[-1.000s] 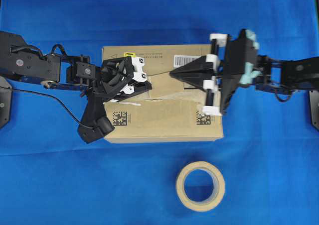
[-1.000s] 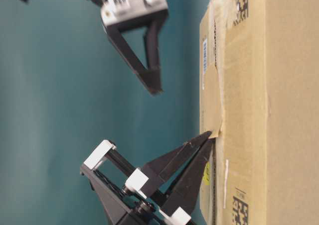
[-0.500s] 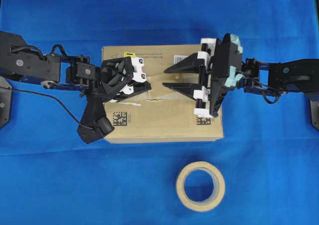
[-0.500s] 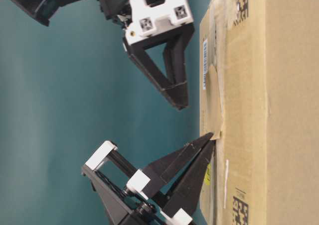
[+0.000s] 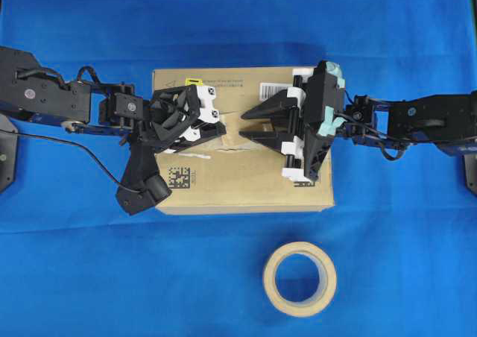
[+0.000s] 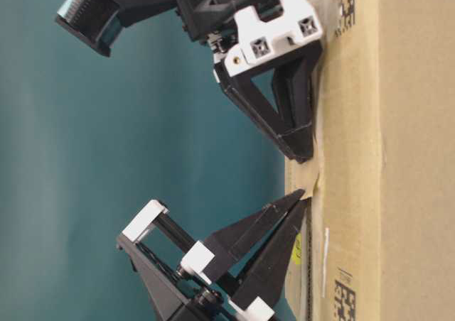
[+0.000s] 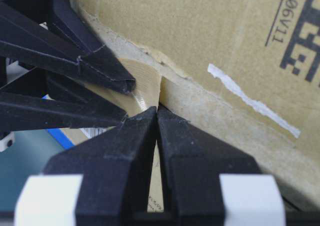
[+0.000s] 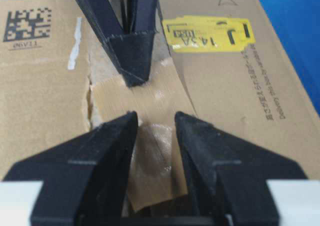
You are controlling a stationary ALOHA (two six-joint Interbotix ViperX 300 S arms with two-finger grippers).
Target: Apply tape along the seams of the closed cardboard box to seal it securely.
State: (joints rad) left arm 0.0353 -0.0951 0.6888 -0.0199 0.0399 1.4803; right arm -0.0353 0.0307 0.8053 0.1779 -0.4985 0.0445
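Meanwhile, two grippers meet over the box [image 5: 246, 174] seam [image 8: 90, 100].
Left gripper [image 5: 221, 130], shut, pins the tape [image 8: 150, 136] mid-top; right gripper [image 5: 248, 122], jaws wide, straddles it. Pressing flat along the seam looks wise.

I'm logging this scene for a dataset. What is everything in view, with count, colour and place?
cardboard box: one, brown, centre of the cloth.
tape: one strip, tan-brown, lying over the box's top seam, one end pressed down.
yellow sticker: one, on the box top.
barcode label: one, white, box top's far edge.
matrix codes: two, black, box top.
tape roll: one, beige, on the cloth in front of the box.
cloth: one, blue, under everything.
left hand: shut on the tape.
right hand: open, over the tape.
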